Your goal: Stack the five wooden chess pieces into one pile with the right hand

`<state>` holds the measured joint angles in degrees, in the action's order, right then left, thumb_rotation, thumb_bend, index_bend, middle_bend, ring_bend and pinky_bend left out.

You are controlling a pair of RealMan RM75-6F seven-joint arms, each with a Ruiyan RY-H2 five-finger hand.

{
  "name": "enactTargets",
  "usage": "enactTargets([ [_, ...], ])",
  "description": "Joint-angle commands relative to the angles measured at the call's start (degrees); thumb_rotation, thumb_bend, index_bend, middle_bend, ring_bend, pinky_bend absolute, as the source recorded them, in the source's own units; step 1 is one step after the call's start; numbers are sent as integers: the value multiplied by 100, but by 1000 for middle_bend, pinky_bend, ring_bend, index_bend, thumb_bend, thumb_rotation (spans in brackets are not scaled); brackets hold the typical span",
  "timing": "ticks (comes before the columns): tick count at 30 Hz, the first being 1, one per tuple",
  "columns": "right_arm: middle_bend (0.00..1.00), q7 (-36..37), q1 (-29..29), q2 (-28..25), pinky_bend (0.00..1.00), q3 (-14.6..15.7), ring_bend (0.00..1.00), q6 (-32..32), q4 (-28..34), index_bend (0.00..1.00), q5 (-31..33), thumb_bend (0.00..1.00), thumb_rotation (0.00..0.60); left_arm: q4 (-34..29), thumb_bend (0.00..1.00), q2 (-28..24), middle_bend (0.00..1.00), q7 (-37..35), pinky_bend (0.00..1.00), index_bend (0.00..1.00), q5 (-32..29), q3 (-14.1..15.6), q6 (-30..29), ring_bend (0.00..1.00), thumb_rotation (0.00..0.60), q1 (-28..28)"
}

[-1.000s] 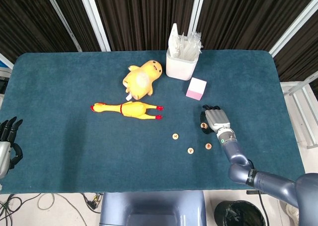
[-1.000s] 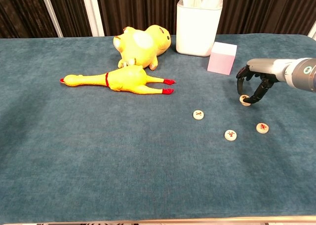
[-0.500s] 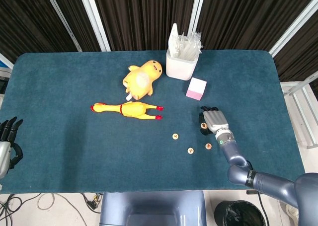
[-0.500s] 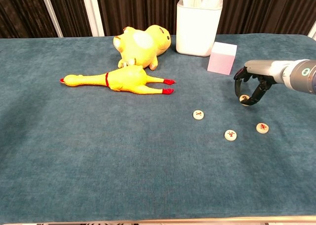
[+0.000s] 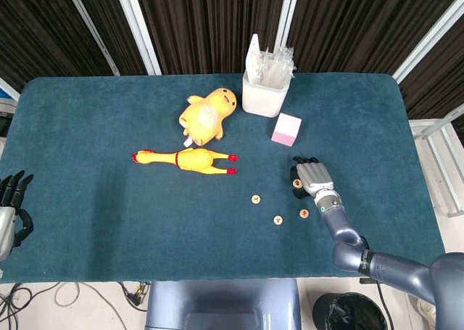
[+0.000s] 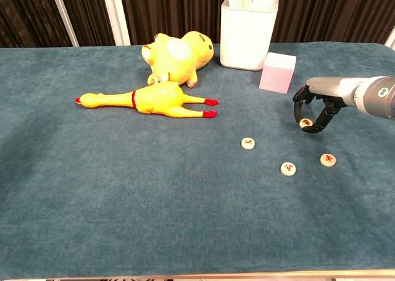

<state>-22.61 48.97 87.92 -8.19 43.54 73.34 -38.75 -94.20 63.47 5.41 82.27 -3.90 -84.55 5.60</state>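
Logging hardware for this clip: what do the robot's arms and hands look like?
The right arm is glossy blue-grey, with rounded segments. The right hand has a silver-grey back, black fingers, and a small green mark at the wrist. The left hand shows grey with black fingers at the frame edge.

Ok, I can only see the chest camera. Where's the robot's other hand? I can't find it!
Observer: The left hand is held above the left end of the table, down near the front corner. It holds nothing.
Operator: What's in the white tub? Its top is cut off for me.
Observer: From above, the white tub is full of clear wrapped things standing up. I can't tell what they are.
Operator: Is a fifth piece hiding behind the right hand?
Observer: The head view looks down on the back of the right hand. One chess piece sits at its fingers, and no piece shows on its far side. I count four in all.
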Motion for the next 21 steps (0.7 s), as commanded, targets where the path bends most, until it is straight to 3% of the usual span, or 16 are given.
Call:
enactTargets([
  [1,132,23,-10,2,128,-1,156,-9,-14,470,2,405,600,2,824,4,0,16,6,92,-6,-2,-2,0,600,-1],
  [21,132,136,-47,-12,127,3,156,-74,-114,470,-66,405,600,-3,824,16,0,55,6,92,-22,-10,-8,0,600,-1],
])
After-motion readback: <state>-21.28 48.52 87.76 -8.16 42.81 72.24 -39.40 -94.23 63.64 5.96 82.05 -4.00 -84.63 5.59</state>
